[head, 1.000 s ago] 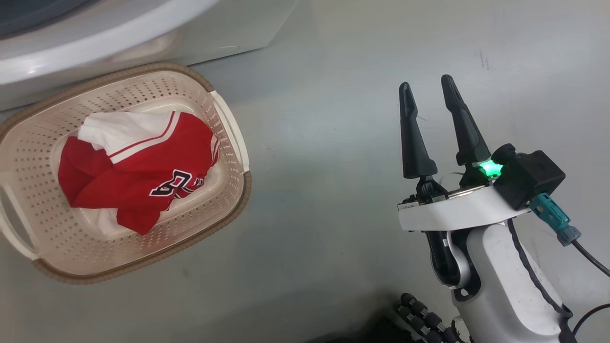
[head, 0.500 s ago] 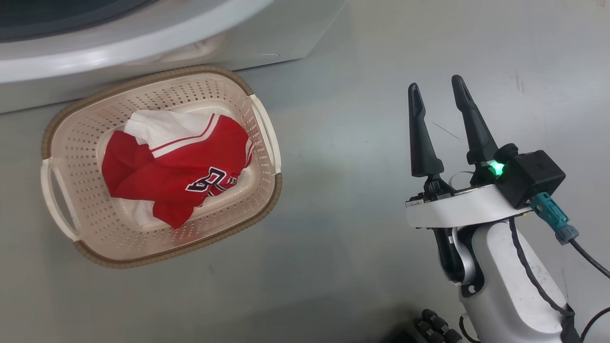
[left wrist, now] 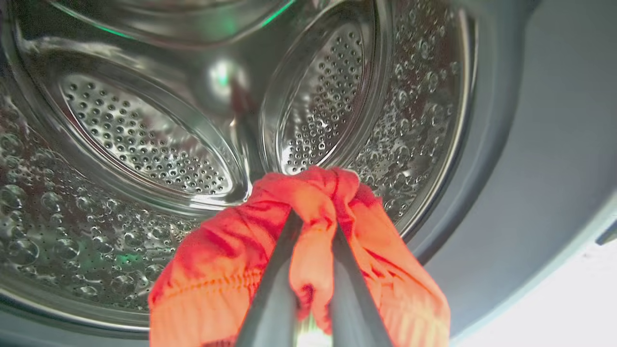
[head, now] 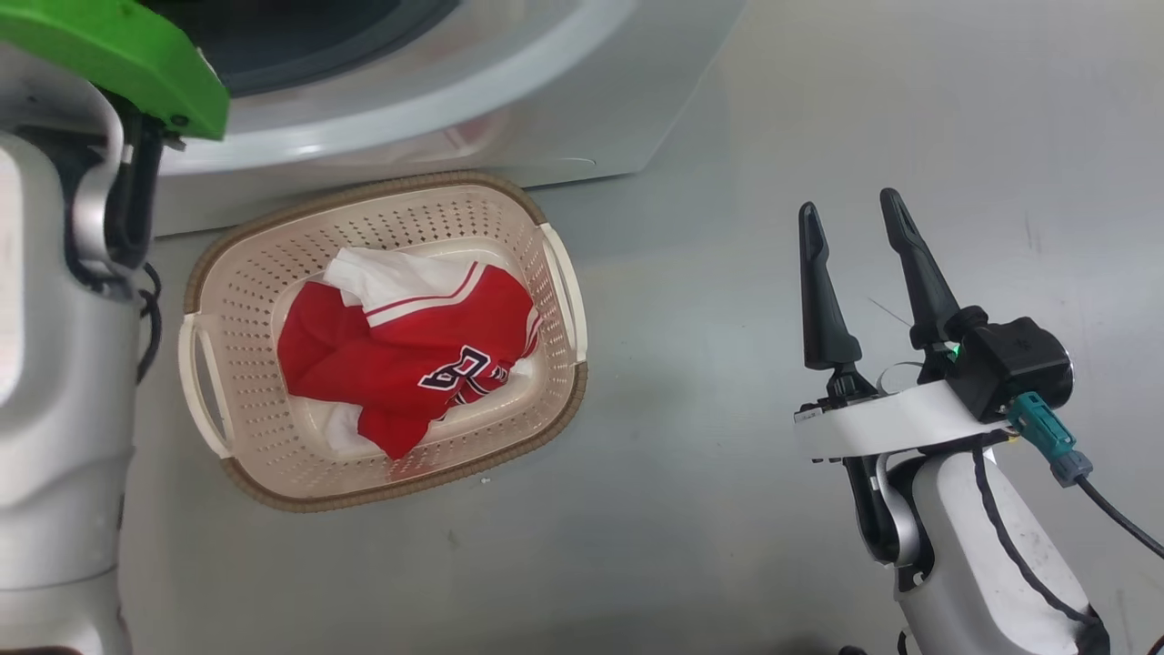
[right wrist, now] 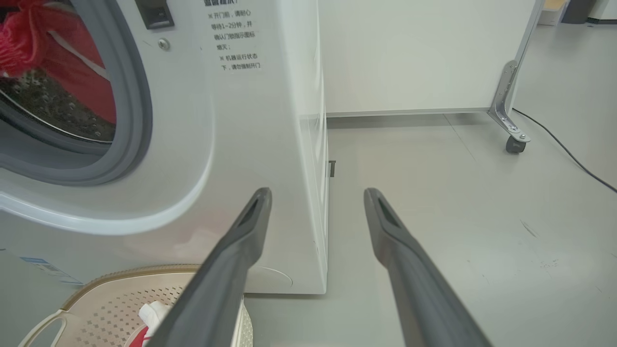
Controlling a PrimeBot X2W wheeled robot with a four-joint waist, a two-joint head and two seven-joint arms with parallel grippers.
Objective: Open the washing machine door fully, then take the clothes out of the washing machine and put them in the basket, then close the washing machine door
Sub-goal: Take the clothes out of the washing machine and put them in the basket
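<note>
**Left gripper pinching a red garment in the drum, a jersey lying in the basket**

The left gripper (left wrist: 315,226) is pressed together on a bunched fold of a red garment (left wrist: 226,265), held up inside the steel drum (left wrist: 144,144) of the washing machine (head: 509,118). The rest of the cloth hangs down around its fingers. A red jersey (head: 400,364) lies crumpled in the basket (head: 391,191), which sits on the floor (head: 727,273) just in front of the washer. The right gripper (head: 848,205) hangs spread and empty, well apart from the basket. The fabric looks light, soft and limp, probably a little slick. It will likely drape and trail, and could catch on the grey rubber seal (right wrist: 135,111). A gathered fold like this one seems a surer hold than a single layer or an edge.
</note>
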